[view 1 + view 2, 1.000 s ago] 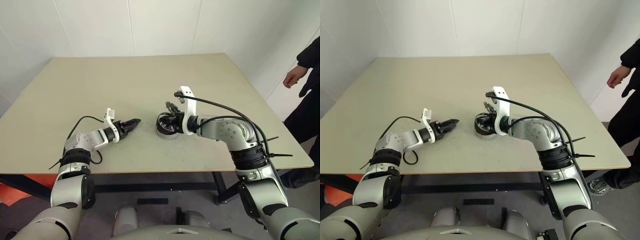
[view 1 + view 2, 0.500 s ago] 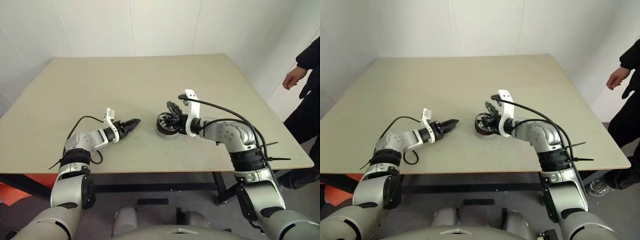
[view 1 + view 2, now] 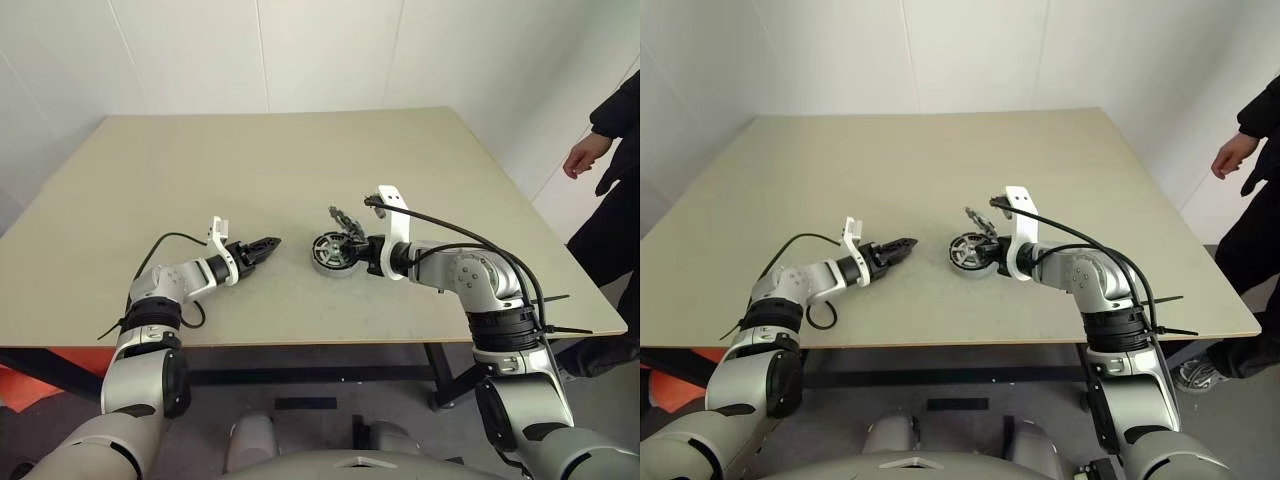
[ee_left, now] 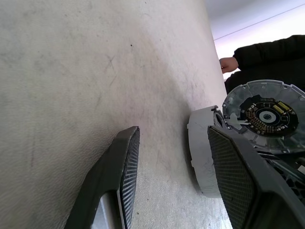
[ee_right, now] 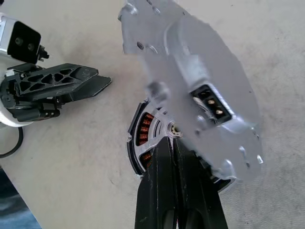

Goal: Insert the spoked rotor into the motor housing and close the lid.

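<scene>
Right gripper shut, empty, under lid, tilted edge-up just over motor housing mid-table. Left gripper half spread, empty, beside housing; right nearer.

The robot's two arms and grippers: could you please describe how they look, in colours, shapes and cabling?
Both arms are jointed silver-grey shells with black bands at the joints. Each wrist carries a white bracket. The left gripper and the right gripper each have two black tapering fingers; the left fingers have finely ribbed inner pads and open lattice sides. A black cable loops along each forearm, and black zip ties stick out from the right arm.
</scene>
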